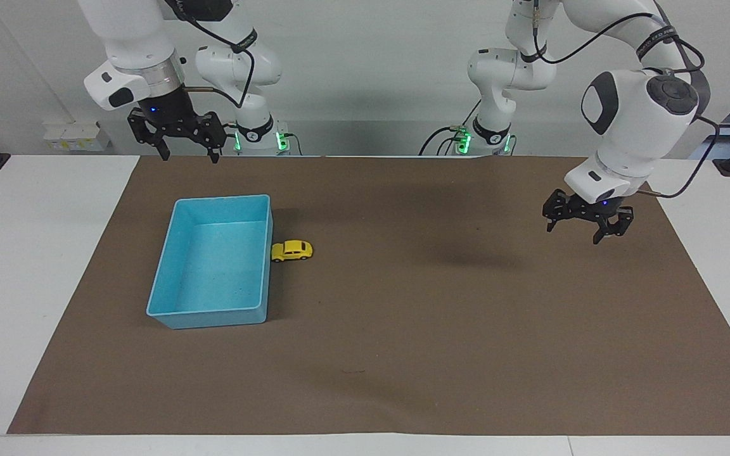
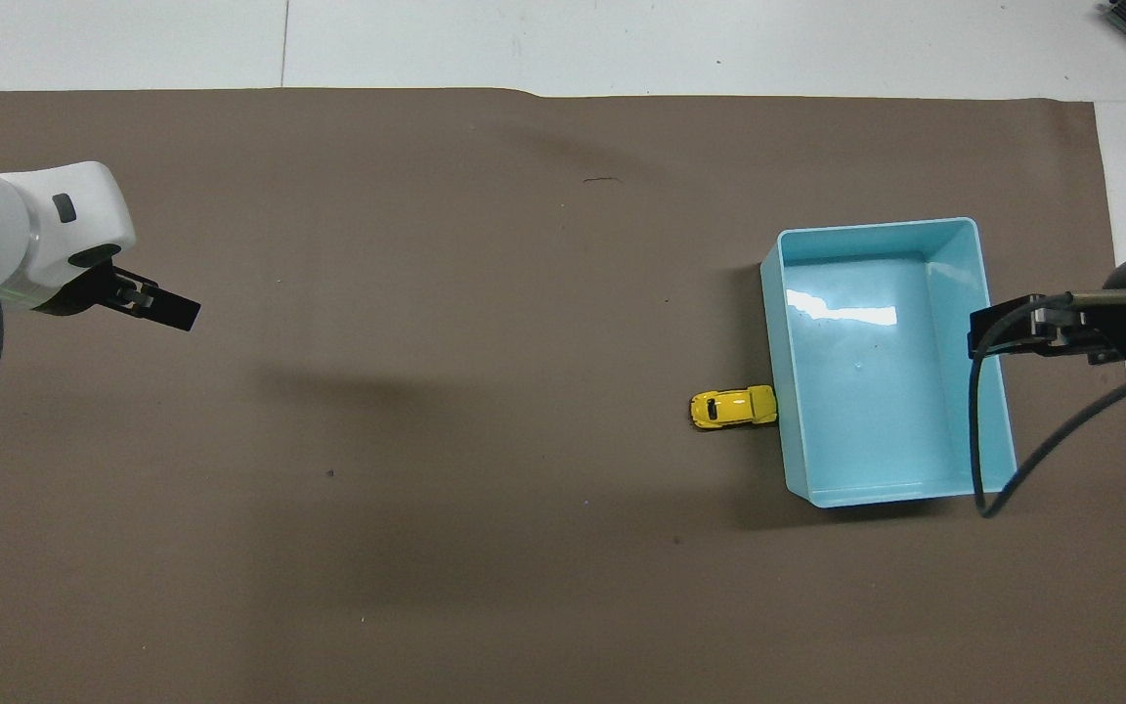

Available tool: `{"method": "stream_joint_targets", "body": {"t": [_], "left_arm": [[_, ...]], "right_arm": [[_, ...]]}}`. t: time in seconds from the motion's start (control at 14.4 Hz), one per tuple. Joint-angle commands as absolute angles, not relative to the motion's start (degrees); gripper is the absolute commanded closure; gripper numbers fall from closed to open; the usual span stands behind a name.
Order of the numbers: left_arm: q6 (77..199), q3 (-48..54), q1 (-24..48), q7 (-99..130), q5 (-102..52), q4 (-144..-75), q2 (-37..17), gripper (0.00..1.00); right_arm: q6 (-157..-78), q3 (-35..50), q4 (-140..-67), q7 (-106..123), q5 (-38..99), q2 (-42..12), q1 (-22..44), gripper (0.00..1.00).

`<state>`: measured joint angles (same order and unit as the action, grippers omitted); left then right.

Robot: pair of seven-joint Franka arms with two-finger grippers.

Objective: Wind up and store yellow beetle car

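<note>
- Hanging at the upper left of the facing frame, above the worktop's edge [image 1: 48, 209] and the brown mat [image 1: 403, 329], the right end effector [image 1: 185, 154] waits with its fingers spread wide and nothing between them.
- The blue bin [image 1: 178, 316] sits left of centre in that frame and shows only its bare floor, so storing is not yet done.
- The yellow beetle car [image 1: 291, 251] stands on its wheels on the mat at centre left, its nose touching the bin's outer wall; it is outside the bin.
- At the right of the frame the left end effector [image 1: 586, 227] hovers over bare mat, well apart from the car, fingers wide and holding nothing.
- Judging from this, what remains is to lift the car into the bin; whether it is wound cannot be told.
</note>
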<state>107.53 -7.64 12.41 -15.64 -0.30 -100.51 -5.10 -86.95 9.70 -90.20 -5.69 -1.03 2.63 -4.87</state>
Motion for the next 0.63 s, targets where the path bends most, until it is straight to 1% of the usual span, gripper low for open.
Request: {"method": "stream_joint_targets", "body": {"t": [0.0, 0.35, 0.56], "left_arm": [[103.98, -7.12, 11.34, -7.25, -0.09, -97.3, -5.19, 0.0], [96.96, -7.12, 11.42, 3.32, -1.83, -92.91, -5.01, 0.0], [91.77, -7.03, 11.34, 3.87, -2.46, -88.87, -5.71, 0.0]], "right_arm": [[-87.98, 10.02, -90.53, 1.73, -1.05, 3.25, -5.45, 0.0], [-89.73, 10.02, -90.97, 17.11, -0.09, 3.34, -5.89, 0.0], [-89.74, 10.02, -92.19, 24.58, -0.09, 4.13, -5.1, 0.0]]}}
